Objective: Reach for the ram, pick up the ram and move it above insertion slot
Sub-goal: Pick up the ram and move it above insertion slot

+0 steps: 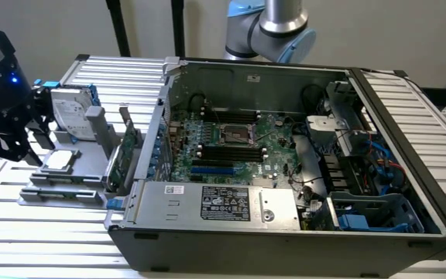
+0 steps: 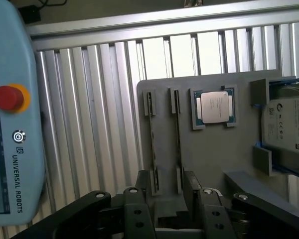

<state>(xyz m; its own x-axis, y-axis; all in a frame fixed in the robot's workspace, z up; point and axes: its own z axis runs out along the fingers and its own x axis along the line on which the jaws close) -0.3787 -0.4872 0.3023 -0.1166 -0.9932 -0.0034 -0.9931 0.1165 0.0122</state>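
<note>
The ram shows as a long thin dark strip standing on edge in a slot of the grey holder tray. A second strip just like it stands in the slot beside it. My gripper hovers over one end of these slots, open, with nothing between its black fingers. In the exterior view the gripper hangs at the far left above the holder tray, well away from the open computer case and the motherboard's dark memory slots.
On the same tray are a processor chip, a silver hard drive in blue brackets, and a tall green expansion card standing by the case wall. A teach pendant with a red button lies on the slatted aluminium table.
</note>
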